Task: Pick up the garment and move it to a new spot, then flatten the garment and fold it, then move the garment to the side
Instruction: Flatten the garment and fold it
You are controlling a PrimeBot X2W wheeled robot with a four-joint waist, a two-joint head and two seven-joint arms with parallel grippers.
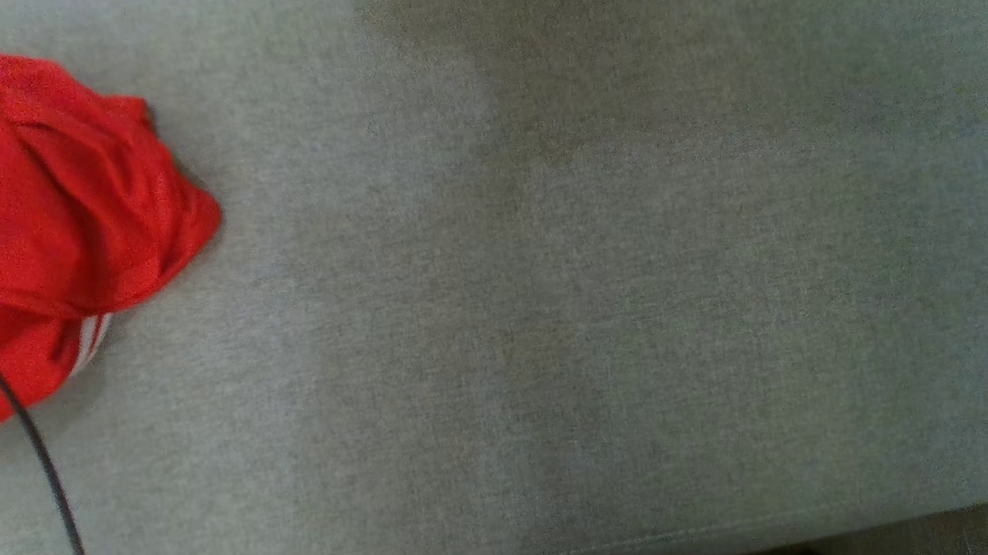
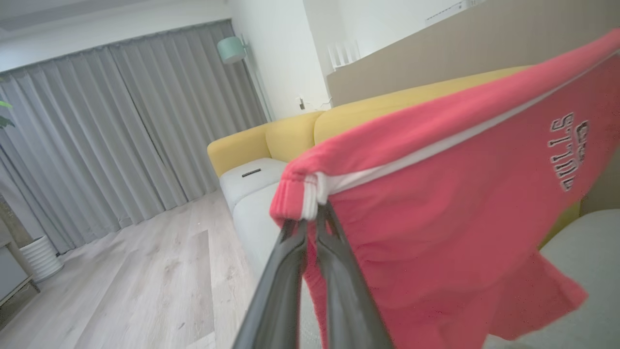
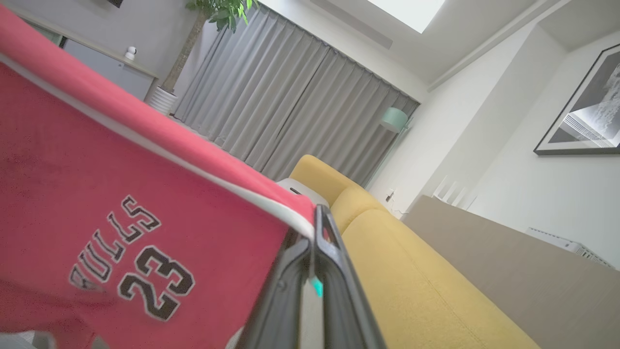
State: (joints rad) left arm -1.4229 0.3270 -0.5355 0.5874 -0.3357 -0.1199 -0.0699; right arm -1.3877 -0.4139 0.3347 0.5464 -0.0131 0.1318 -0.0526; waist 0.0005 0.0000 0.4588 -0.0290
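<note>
Left hand (image 2: 310,220) and right hand (image 3: 317,218) each clamp the red jersey garment's (image 2: 460,218) white-trimmed edge; pickup apparently done, flattening and folding outstanding.

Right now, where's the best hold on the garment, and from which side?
Probably hold the garment by the two ends of its white-striped edge, each end taken from outside. The left gripper and right gripper are shut there, and the cloth spans fairly flat between them.
</note>
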